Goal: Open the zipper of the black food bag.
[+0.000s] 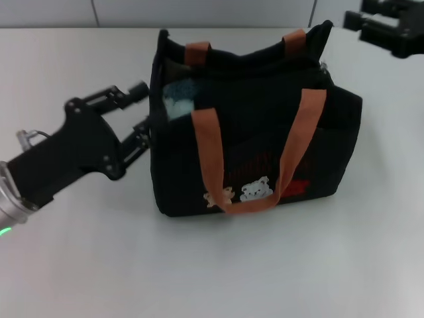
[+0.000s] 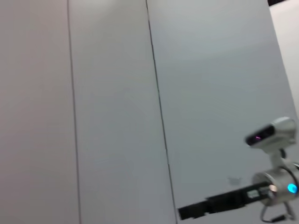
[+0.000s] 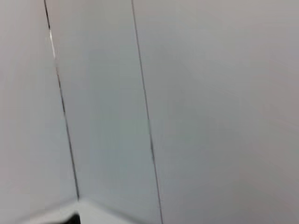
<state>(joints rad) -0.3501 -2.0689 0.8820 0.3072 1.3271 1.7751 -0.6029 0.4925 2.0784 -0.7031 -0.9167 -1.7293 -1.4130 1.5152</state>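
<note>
**Bag open at the top; left gripper at its side, right gripper clear**

The black food bag (image 1: 255,142) stands upright on the white table (image 1: 199,265), roughly central in the head view. Its top gapes open: a pale blue-white item (image 1: 179,99) is visible inside, toward the robot's left end. The zipper (image 1: 323,66) cannot be traced along the dark rim; only a small greyish piece shows at the bag's upper right corner. Two orange-brown handles are present. The near handle (image 1: 255,165) hangs down over the front panel, looping past the bear patches (image 1: 248,192) and red print. The far handle (image 1: 245,45) shows as two short strap ends at the back rim.

The left gripper (image 1: 142,109) is at the bag's left end, fingers only slightly apart, the lower finger at or touching the fabric edge, the upper finger beside the rim. Nothing is clamped.

The right gripper (image 1: 387,26) is raised behind the bag's right corner, well apart from it. Its fingers are partly open.

Both wrist views show mostly wall panels; the left one also shows the right arm and its gripper.
</note>
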